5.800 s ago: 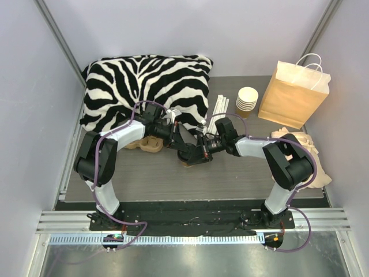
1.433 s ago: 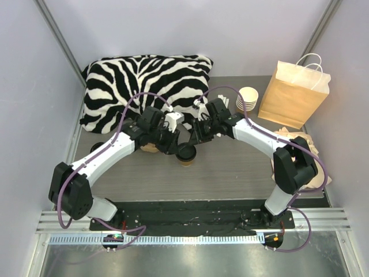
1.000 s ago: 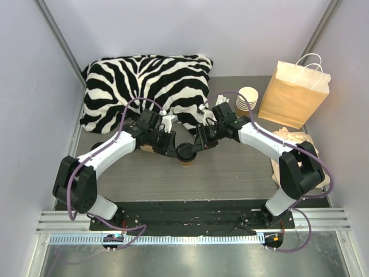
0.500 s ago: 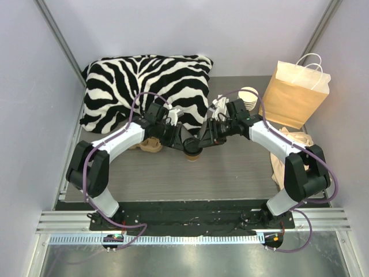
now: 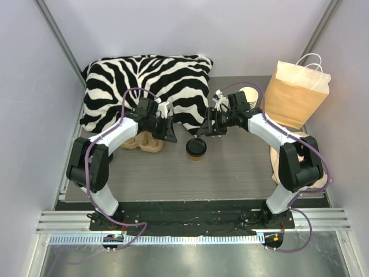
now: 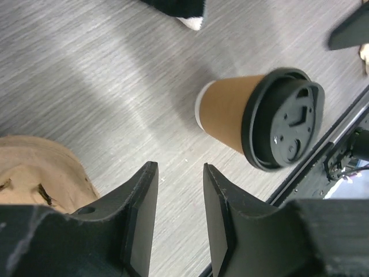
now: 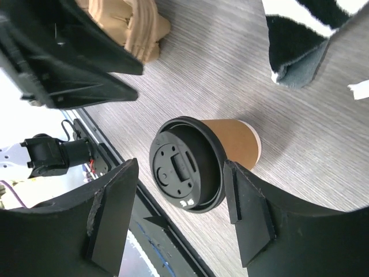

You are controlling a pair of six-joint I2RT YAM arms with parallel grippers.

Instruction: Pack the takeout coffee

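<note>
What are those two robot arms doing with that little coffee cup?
The small tan paper cup with a round black plastic lid stands upright, alone, on the grey table. The left gripper and the right gripper are both open, one either side of it, touching nothing. The brown paper bag with white handles stands at the far right; the cup is not packed yet.

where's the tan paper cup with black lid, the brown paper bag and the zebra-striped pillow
tan paper cup with black plastic lid (image 5: 196,146): top external view, lid centre
brown paper bag (image 5: 292,98): top external view, front face
zebra-striped pillow (image 5: 144,81): top external view, top surface middle
</note>
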